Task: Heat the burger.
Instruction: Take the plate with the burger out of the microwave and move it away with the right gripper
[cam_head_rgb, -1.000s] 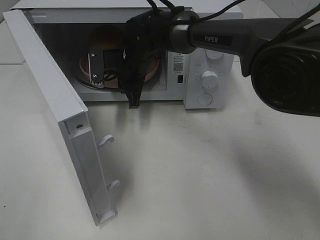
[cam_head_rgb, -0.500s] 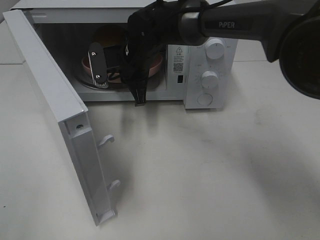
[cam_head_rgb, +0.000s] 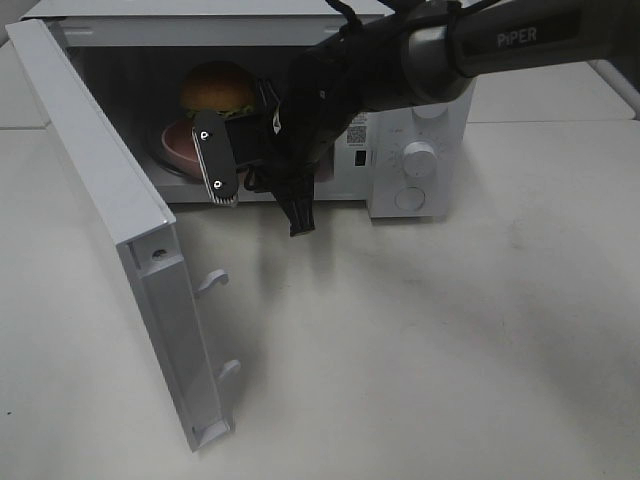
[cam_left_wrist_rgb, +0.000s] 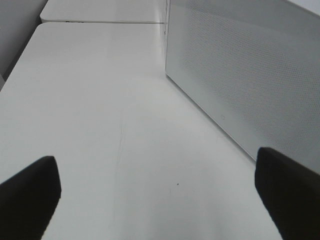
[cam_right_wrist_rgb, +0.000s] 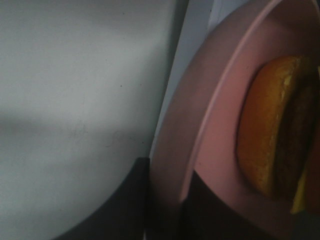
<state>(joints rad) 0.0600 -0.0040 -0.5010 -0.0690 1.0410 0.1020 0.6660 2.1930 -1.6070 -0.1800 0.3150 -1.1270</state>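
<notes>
The burger (cam_head_rgb: 215, 90) sits on a pink plate (cam_head_rgb: 178, 143) inside the open microwave (cam_head_rgb: 400, 120), and its brown bun shows above my right gripper (cam_head_rgb: 232, 185). That gripper reaches into the oven's mouth from the right. In the right wrist view the pink plate's rim (cam_right_wrist_rgb: 200, 100) runs between my right gripper's (cam_right_wrist_rgb: 165, 205) two dark fingers, which are shut on it, and the burger (cam_right_wrist_rgb: 270, 130) lies just beyond. My left gripper (cam_left_wrist_rgb: 160, 200) hangs open over bare table beside the door's mesh panel (cam_left_wrist_rgb: 240, 75); it does not show in the high view.
The microwave door (cam_head_rgb: 110, 220) stands swung wide to the left, with its latch hooks (cam_head_rgb: 212, 282) pointing into the table space. Two dials (cam_head_rgb: 420, 158) sit on the oven's right panel. White table (cam_head_rgb: 420, 340) stretches in front.
My right arm has risen and swung right. The gripper has slid toward the oven's front edge, uncovering the burger. Its jaws have narrowed onto the plate rim. The left gripper is unchanged.
</notes>
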